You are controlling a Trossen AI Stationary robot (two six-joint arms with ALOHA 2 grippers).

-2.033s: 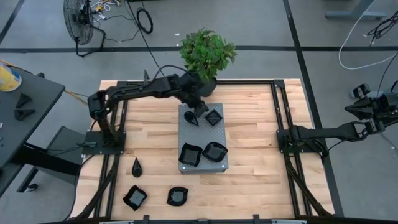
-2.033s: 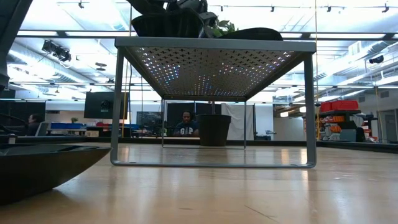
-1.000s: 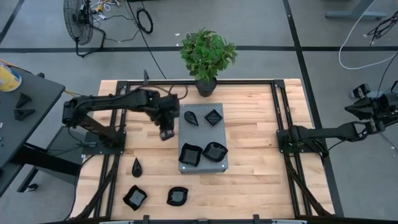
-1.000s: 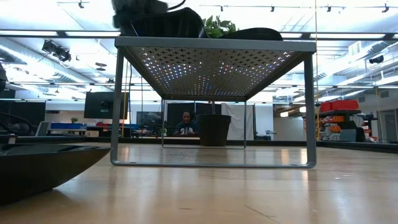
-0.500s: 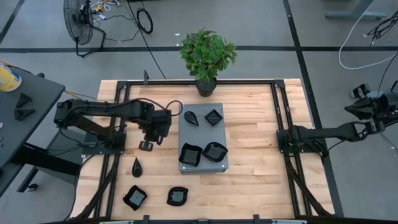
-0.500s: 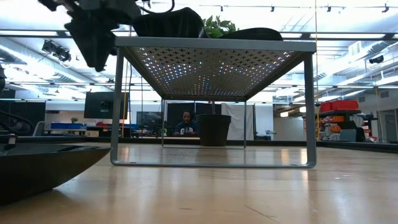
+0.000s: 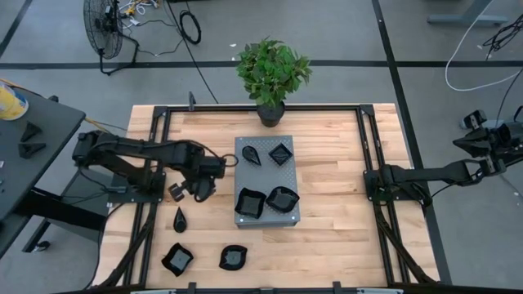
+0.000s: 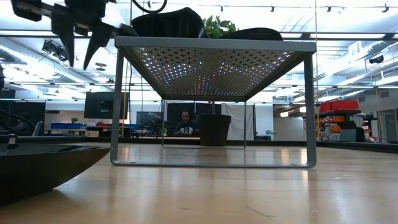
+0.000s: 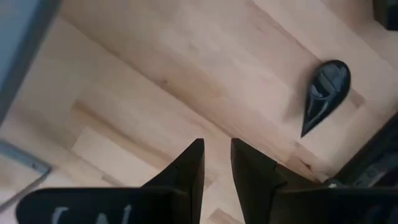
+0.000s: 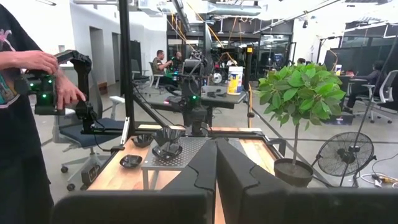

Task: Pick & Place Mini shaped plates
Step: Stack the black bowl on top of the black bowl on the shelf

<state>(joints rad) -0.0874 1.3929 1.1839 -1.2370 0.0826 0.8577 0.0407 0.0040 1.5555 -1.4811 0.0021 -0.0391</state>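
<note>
Four mini shaped plates, all glossy black, lie on the grey perforated stand (image 7: 267, 181): a teardrop (image 7: 253, 153), a square (image 7: 280, 153) and two larger ones (image 7: 249, 202) (image 7: 282, 198). Three more rest on the table: a teardrop (image 7: 179, 219) (image 9: 324, 93), a square (image 7: 176, 258) and a rounded one (image 7: 233, 257). My left gripper (image 7: 186, 193) (image 9: 216, 155) (image 8: 82, 53) points down, left of the stand and just beyond the table's teardrop, open a little with nothing between its fingers. My right gripper (image 7: 460, 140) (image 10: 216, 162) waits at the table's right side, level and shut.
A potted plant (image 7: 272, 73) stands at the table's far edge. Black frame rails (image 7: 155, 163) run along both sides. One plate's dark rim (image 8: 37, 168) fills the low view's near left. A person (image 10: 18, 93) stands beyond the table's near side, holding a device.
My left gripper has gone from over the stand's far end toward the table's left and near edges, sinking a little and rolling about its own axis. Its fingers keep the same small gap. The plates have stayed in place.
</note>
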